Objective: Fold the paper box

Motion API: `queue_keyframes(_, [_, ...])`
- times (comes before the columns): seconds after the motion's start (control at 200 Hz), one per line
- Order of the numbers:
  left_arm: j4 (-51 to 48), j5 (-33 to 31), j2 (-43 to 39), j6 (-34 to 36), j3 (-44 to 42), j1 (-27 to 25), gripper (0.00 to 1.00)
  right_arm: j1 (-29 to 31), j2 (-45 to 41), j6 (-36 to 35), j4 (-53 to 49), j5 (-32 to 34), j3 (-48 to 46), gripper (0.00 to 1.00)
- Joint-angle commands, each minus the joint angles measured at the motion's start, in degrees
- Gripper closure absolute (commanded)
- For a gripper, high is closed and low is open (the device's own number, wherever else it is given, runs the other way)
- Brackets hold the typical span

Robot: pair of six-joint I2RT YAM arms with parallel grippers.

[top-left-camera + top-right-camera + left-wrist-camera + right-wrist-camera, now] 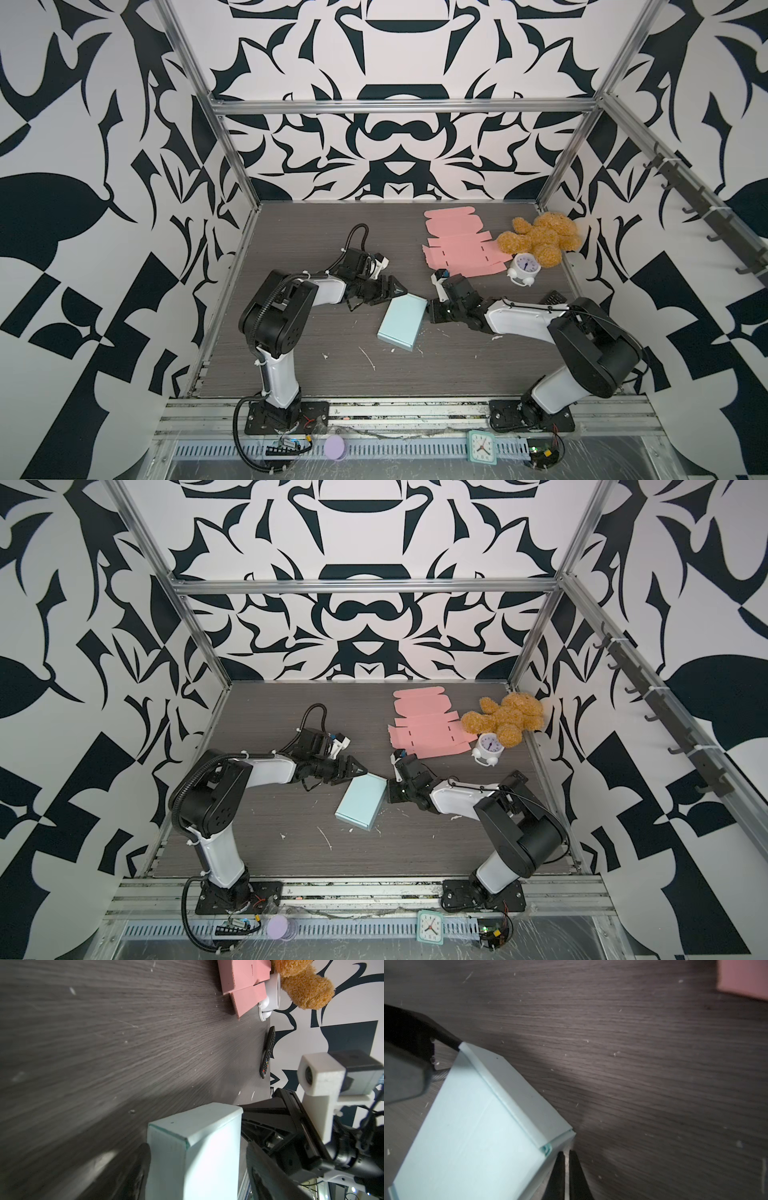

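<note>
Paper box (402,322): lying closed and flat near the middle of the desk (316,332), pale blue, turned at a slant, sitting between the two arms in both top views (360,802).
Left jaws: standing wide apart around the box's far corner. In the left wrist view the corner is sitting between the fingers (133,1172), one looking pressed against a side wall and the other showing a gap, so nothing is being clamped.
Right jaws: standing almost together, with only a thin pale slit showing between the fingers (577,1178). They are pointing in just beside another of the box's corners, on its right edge. I cannot tell whether they are touching it.
Pink sheet (461,245): lying flat and unfolded at the far right, well apart from the box.
Teddy bear (540,237): lying in the far right corner, just beside the sheet.
Alarm clock (524,268): white, sitting at the sheet's near right corner, against the bear.
Remote control (269,1051): black, lying by the right wall.
Desk surface: dark wood grain, carrying scattered white scraps.
</note>
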Motion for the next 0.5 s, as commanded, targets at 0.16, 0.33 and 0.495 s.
queue_keyframes(0.16, [-9.14, -1.32, -4.02, 7.57, 0.16, 5.97, 0.24, 0.31, -7.0, -1.52, -5.75, 2.46, -2.11, 0.8])
queue_keyframes(0.33, [-13.23, -4.58, -10.24, 8.64, -2.99, 5.91, 0.23, 0.27, -10.99, -7.02, -12.02, 1.86, 1.63, 0.64])
queue_keyframes(0.495, [-16.93, -7.52, -18.17, 7.98, -8.04, 3.57, 0.2, 0.27, -11.83, -10.99, -16.34, 0.55, 7.6, 0.45])
